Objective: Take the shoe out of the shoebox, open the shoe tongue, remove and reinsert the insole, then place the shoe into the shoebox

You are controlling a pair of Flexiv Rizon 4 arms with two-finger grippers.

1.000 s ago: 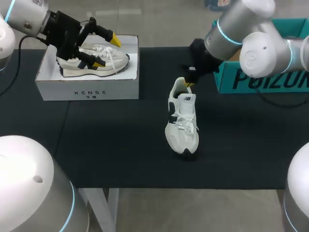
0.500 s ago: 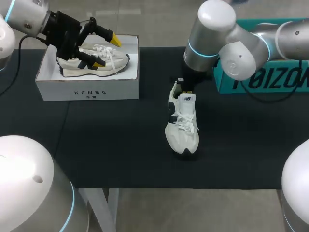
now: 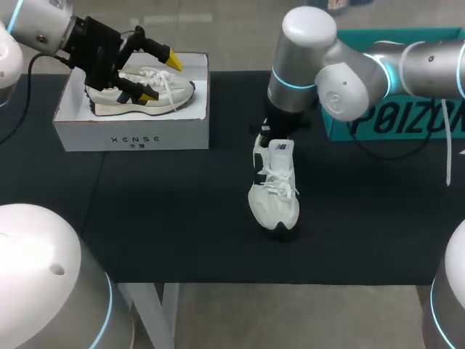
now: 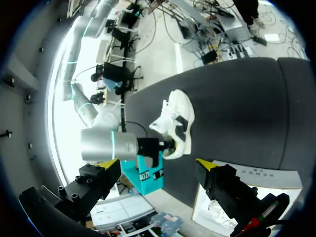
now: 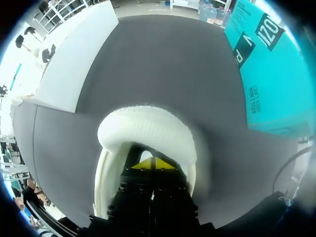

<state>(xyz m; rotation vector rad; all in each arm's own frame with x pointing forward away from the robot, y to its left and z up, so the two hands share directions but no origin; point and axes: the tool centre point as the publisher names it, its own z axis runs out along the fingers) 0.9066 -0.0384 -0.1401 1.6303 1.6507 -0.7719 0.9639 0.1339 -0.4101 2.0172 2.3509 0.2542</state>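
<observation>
A white shoe [image 3: 273,185] with dark side panels lies on the black table mat, toe toward the front edge. My right gripper [image 3: 267,135] points down into its heel opening. In the right wrist view its yellow tips [image 5: 150,164] are pressed together, shut, inside the padded heel collar [image 5: 148,129]; I see nothing between them. A second white shoe [image 3: 142,91] lies in the white shoebox [image 3: 131,132] at the back left. My left gripper [image 3: 160,78] hangs well above that shoe, fingers wide open and holding nothing. The left wrist view takes in the table shoe [image 4: 177,123] and the right arm [image 4: 111,145].
A teal box [image 3: 396,116] stands at the back right, close behind my right arm; it also shows in the right wrist view [image 5: 266,74]. The black mat [image 3: 182,218] covers the table to its front edge.
My right arm has come down over the table shoe's heel and its shut gripper has dipped into the opening. The left arm and both shoes have stayed put.
</observation>
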